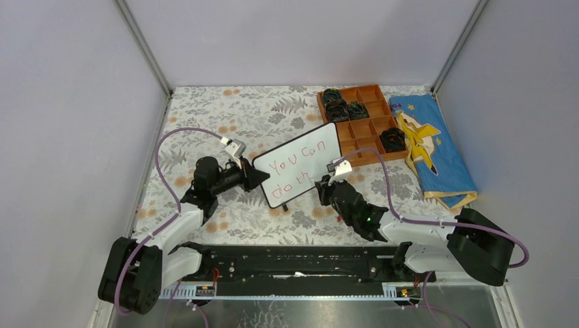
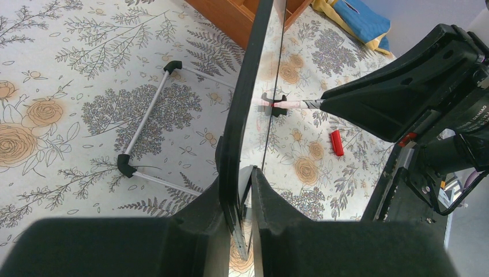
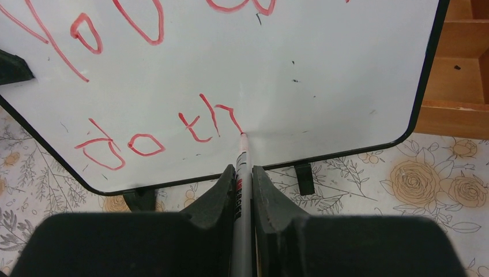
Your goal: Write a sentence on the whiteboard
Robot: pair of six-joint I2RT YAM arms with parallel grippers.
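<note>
The whiteboard (image 1: 300, 162) stands tilted on its black feet mid-table. It bears the sentence (image 1: 295, 171) in red, reading "You can" above "do th". My left gripper (image 1: 260, 178) is shut on the board's left edge (image 2: 242, 115), seen edge-on in the left wrist view. My right gripper (image 1: 326, 183) is shut on a grey marker (image 3: 242, 173). The marker's red tip touches the board (image 3: 323, 69) at the end of the "h" (image 3: 226, 118). The marker (image 2: 291, 104) also shows in the left wrist view.
A brown compartment tray (image 1: 362, 123) with dark items stands behind the board at the right. A blue cloth (image 1: 431, 150) lies at the far right. A red cap (image 2: 337, 142) lies on the floral tablecloth near my right arm. The board's wire stand (image 2: 144, 124) rests behind it.
</note>
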